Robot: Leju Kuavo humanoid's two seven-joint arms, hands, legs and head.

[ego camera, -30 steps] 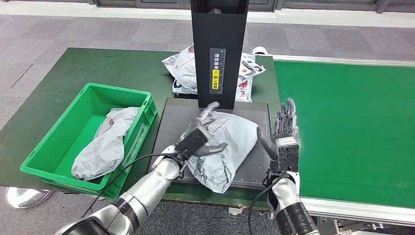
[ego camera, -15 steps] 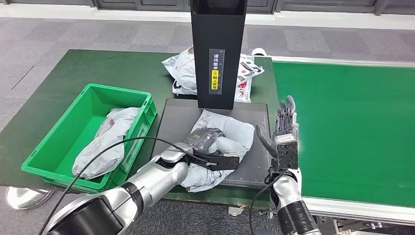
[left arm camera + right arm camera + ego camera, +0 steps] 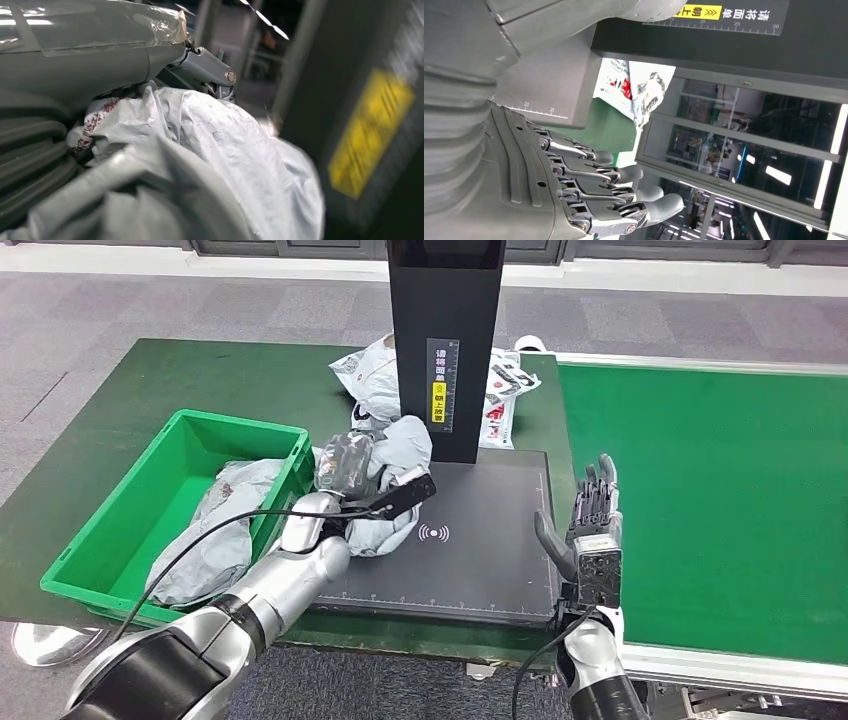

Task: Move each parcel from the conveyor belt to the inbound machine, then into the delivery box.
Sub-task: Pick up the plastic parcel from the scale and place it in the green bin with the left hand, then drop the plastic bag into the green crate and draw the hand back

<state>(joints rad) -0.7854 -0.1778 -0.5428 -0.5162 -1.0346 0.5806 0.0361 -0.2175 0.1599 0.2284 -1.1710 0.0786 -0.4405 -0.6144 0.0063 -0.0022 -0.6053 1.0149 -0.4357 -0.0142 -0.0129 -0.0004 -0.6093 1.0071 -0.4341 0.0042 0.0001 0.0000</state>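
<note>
My left hand [image 3: 352,472] grips a crumpled grey parcel [image 3: 390,472] and holds it lifted over the left edge of the black inbound machine's plate [image 3: 470,550], close to the green delivery box [image 3: 120,530]. The left wrist view has the same grey parcel [image 3: 220,150] bunched against my left hand [image 3: 80,55]. A second grey parcel [image 3: 215,530] lies inside the box. My right hand [image 3: 590,525] stands upright and open at the plate's right edge, beside the green conveyor belt [image 3: 720,500]; its straight fingers [image 3: 614,190] hold nothing.
The machine's black scanner column [image 3: 445,350] rises at the back of the plate. A white printed parcel [image 3: 375,385] lies behind it on the dark green table [image 3: 150,380]. Grey carpet floor surrounds the table.
My left hand closed on the grey parcel, lifted it off the plate's middle and carried it left toward the green box. The scan mark on the plate is uncovered. My right hand barely moved.
</note>
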